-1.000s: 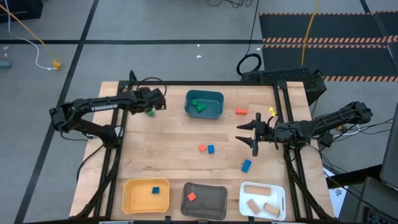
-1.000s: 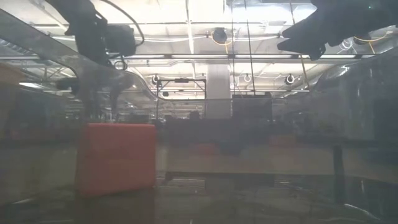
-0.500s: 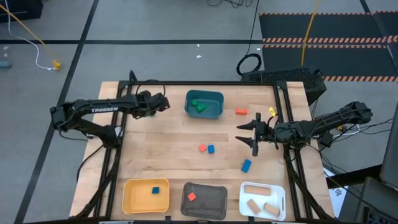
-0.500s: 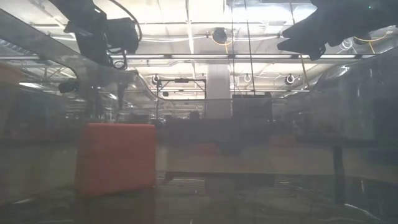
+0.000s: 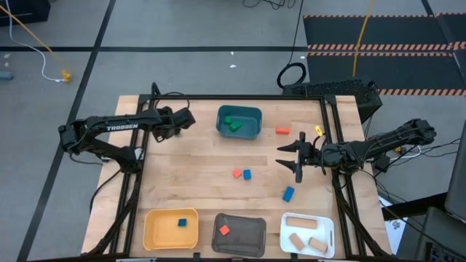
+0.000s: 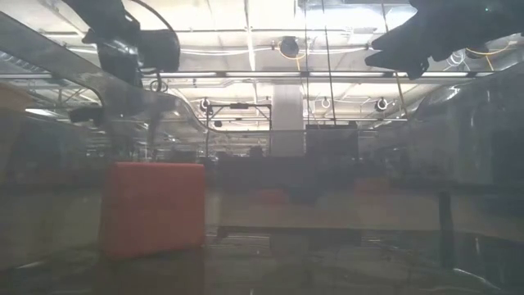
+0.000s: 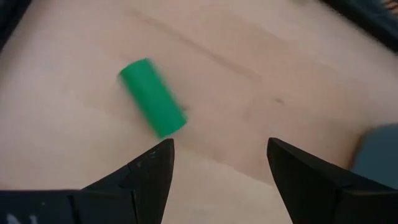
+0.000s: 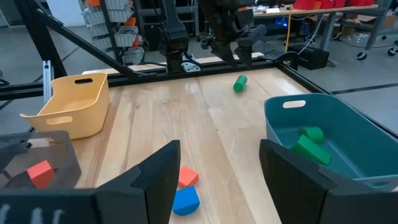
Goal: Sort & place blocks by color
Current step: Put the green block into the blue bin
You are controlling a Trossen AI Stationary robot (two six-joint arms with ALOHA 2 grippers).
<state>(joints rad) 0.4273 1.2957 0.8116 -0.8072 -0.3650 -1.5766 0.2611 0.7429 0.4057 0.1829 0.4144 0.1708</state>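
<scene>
A green cylinder block (image 7: 152, 106) lies on its side on the bare wood near the table's far left; it also shows in the right wrist view (image 8: 240, 83). My left gripper (image 7: 217, 163) hovers open above it, touching nothing, left of the teal tray (image 5: 239, 121), which holds green blocks (image 8: 308, 144). My right gripper (image 5: 286, 156) waits open over the right half of the table, pointing left. Loose on the wood are red blocks (image 5: 282, 131) (image 5: 237, 173) and blue blocks (image 5: 247, 175) (image 5: 288, 193).
Along the near edge stand a yellow tray (image 5: 172, 228) with a blue block, a grey tray (image 5: 239, 233) with a red block, and a white tray (image 5: 307, 233) with tan blocks. Black frame rails run along the table's sides. Bare wood lies between the loose blocks and the trays.
My left gripper has shifted only slightly, staying well above the table. The right arm has kept still.
</scene>
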